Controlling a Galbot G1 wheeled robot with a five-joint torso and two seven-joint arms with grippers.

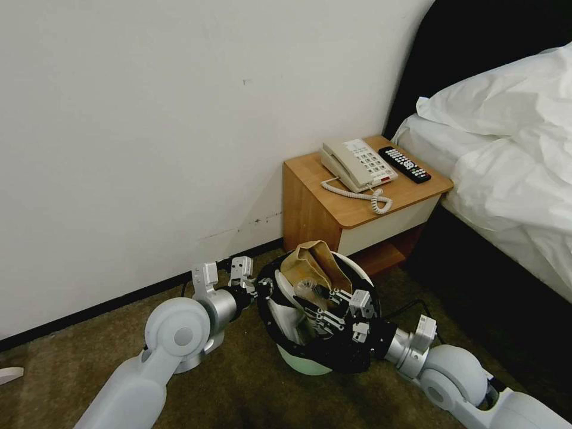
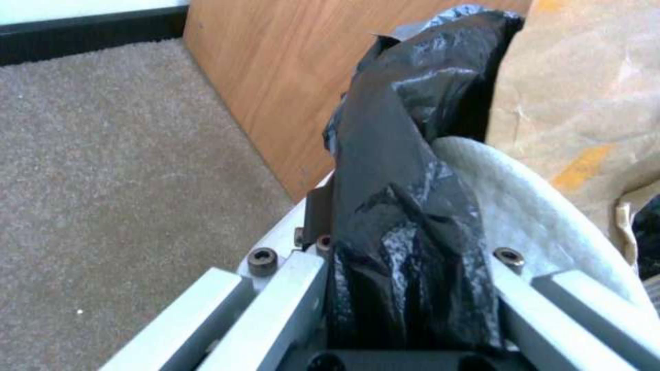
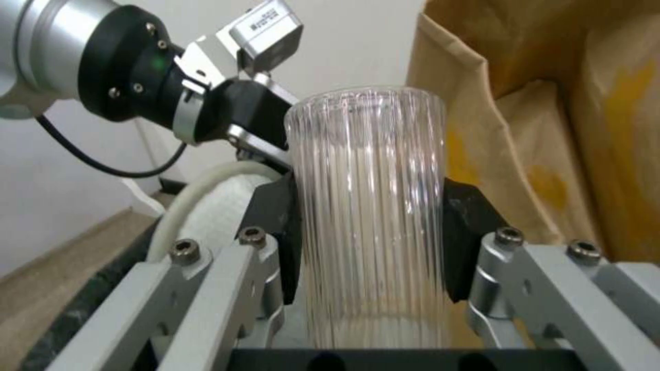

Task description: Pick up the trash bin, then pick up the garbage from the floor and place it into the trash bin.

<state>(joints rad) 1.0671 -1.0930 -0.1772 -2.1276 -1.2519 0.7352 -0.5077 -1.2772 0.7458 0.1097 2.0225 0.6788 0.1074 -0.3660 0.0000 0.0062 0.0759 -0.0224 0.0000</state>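
Trash bin (image 1: 310, 357), round white plastic with a crinkly glossy black bag liner (image 2: 406, 216) folded over its rim, sits low between the two arms above olive-brown short-pile carpet (image 1: 238, 381), just in front of a wooden nightstand (image 1: 310, 208); whether its base touches the floor cannot be told. Left gripper (image 1: 257, 285) is at the bin's left rim, metal fingers clamped on the rim with the bunched black liner pinched between the jaws; left wrist view shows a white fuzzy curved piece (image 2: 543, 216) just inside the rim. Right gripper (image 1: 333, 307) reaches over the bin's mouth from the right, its black pads (image 3: 275, 226) closed on a clear ribbed plastic cup (image 3: 368, 206), cylindrical, see-through, with fine vertical ridges; cup sits over the bin opening, next to a crumpled brown paper bag (image 1: 316, 262) that stands in the bin and pokes above the rim, matte with yellowish stains. Nightstand top holds a beige corded telephone (image 1: 354, 164) with coiled cord and a black remote control (image 1: 405, 164); bed (image 1: 506, 155) with rumpled white linen on the right; plain white wall (image 1: 149, 119) with dark baseboard behind.
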